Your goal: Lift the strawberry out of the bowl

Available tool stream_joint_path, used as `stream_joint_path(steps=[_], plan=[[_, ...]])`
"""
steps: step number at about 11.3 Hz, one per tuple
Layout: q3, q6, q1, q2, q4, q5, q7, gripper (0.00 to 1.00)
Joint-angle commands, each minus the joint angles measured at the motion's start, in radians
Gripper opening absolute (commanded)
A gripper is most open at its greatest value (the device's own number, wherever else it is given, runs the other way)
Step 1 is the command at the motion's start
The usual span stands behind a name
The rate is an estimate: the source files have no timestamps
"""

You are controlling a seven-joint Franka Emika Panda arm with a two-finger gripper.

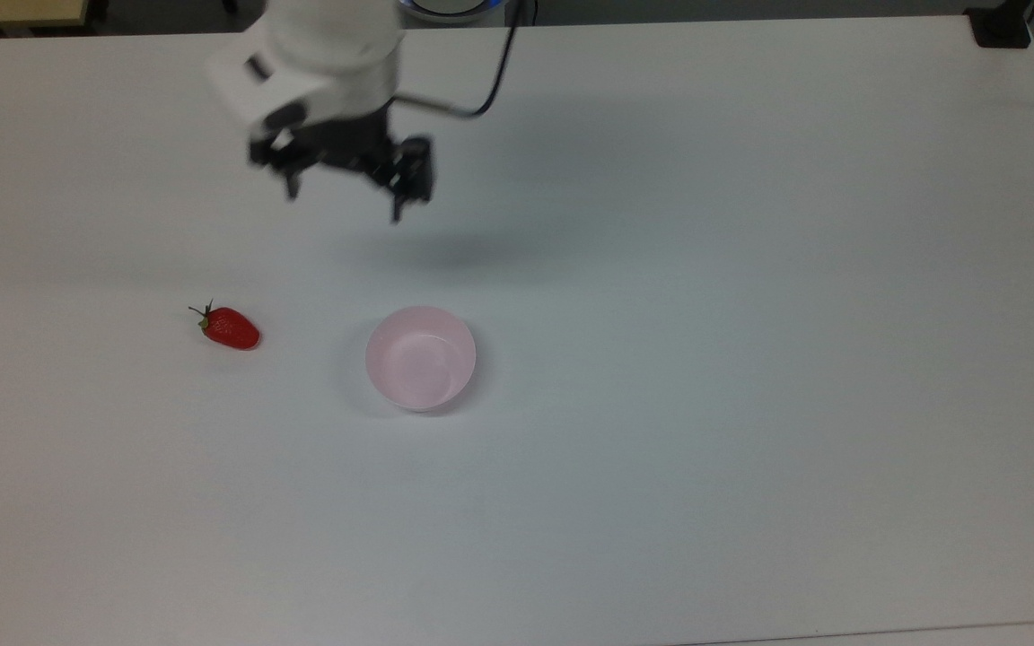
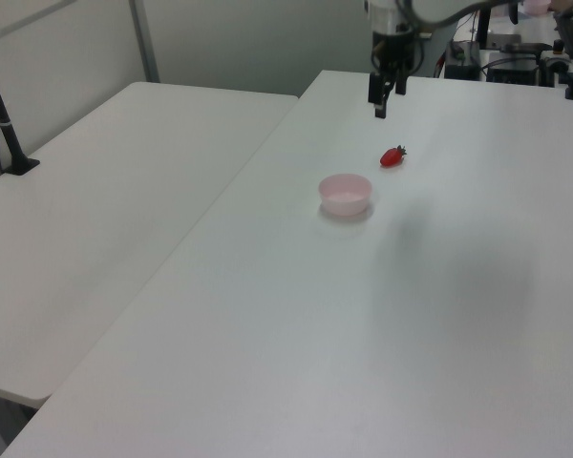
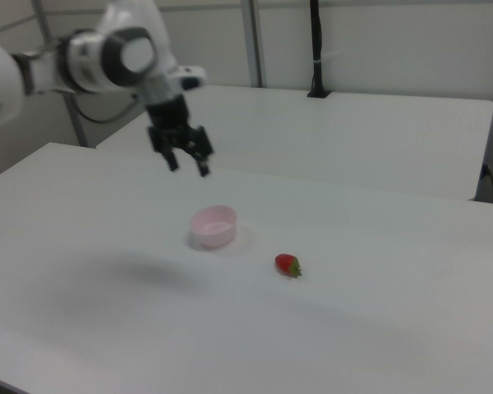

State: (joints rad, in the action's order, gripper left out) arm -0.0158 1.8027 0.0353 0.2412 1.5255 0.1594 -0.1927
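- Your gripper is hanging in the air above the worktop, released, its two fingers spread apart and grasping nothing.
- In the top view, the gripper is sitting toward 12 o'clock from the bowl, well apart from it.
- The strawberry is lying on its side on the bare worktop, outside the bowl; you are seeing it at about 9 o'clock from the bowl in the top view, near but not touching.
- Its green cap is pointing toward 10 o'clock in the top view.
- The pale pink bowl is standing upright with nothing showing inside.
- In the right view, the strawberry is lying at 4 o'clock from the bowl.
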Motion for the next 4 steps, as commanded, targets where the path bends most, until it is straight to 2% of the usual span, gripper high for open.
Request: stream_joint_path(steps=[1,4], plan=[[-0.012,-0.074,0.064,-0.131,0.105,-0.043,-0.068,1.0],[-0.01,-0.132,0.066,-0.146,0.104,-0.052,-0.079,1.0]])
